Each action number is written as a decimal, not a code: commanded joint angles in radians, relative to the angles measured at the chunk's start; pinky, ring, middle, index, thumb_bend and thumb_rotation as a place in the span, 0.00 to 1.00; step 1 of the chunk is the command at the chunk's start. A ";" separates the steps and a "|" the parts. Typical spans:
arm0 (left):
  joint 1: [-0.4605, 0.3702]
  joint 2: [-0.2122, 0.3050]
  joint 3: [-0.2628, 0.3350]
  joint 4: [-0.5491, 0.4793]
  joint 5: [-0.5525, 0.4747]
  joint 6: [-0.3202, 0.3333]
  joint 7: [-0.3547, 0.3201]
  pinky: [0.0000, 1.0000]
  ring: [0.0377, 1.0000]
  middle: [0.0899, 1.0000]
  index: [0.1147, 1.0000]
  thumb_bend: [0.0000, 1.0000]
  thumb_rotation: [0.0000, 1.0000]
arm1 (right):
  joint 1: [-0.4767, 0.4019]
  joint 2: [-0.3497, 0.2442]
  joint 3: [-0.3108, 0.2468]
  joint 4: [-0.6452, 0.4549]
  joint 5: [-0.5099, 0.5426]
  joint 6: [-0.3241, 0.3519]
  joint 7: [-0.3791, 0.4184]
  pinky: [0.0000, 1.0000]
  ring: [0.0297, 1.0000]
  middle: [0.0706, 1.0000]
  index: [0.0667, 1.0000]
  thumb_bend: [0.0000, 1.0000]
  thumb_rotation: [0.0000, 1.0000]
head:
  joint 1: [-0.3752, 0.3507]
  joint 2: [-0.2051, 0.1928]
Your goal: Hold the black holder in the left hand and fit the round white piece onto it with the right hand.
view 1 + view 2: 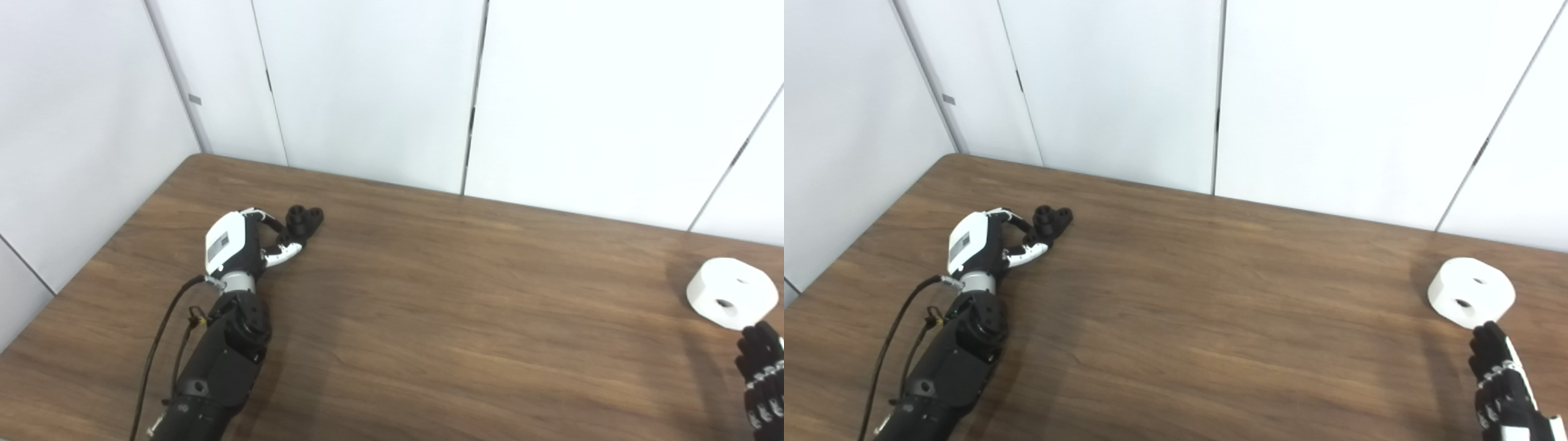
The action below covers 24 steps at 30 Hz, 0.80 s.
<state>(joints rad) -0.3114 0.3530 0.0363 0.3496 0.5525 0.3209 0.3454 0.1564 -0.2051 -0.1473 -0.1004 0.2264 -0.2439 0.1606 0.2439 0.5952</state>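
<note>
The black holder lies on the wooden table at the far left. My left hand lies on the table just beside it, fingers curved and apart, with their tips at the holder's near end; it does not lift it. The round white piece, with holes in its top, sits on the table at the far right. My right hand comes in at the bottom right corner, fingers stretched out, with its fingertips right at the piece's near edge. It holds nothing.
White wall panels stand close behind the table's far edge and along its left side. A black cable runs along my left forearm. The table's left edge slants close to the left arm.
</note>
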 commanded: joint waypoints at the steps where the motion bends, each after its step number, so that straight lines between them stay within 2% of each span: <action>1: -0.024 0.016 -0.011 0.004 0.022 -0.011 0.023 0.89 0.91 0.82 0.42 0.52 0.07 | 0.065 0.029 0.010 0.066 0.018 -0.005 0.006 1.00 0.99 0.96 0.94 0.69 0.92 | 0.001 0.001; 20: -0.011 0.020 -0.040 0.022 0.021 -0.044 0.075 0.83 0.87 0.76 0.42 0.52 0.04 | 0.058 0.024 0.005 0.071 0.015 -0.001 0.005 1.00 0.98 0.95 0.94 0.65 0.93 | 0.001 0.006; 24: 0.010 0.022 -0.052 -0.020 0.016 -0.028 0.045 0.83 0.86 0.75 0.42 0.52 0.04 | 0.054 0.025 0.007 0.075 0.014 -0.006 0.007 1.00 0.97 0.95 0.94 0.66 0.93 | 0.000 0.007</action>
<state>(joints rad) -0.3040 0.3598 -0.0049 0.3600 0.5569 0.2945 0.4118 0.1555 -0.2054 -0.1491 -0.0992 0.2274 -0.2426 0.1621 0.2424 0.6013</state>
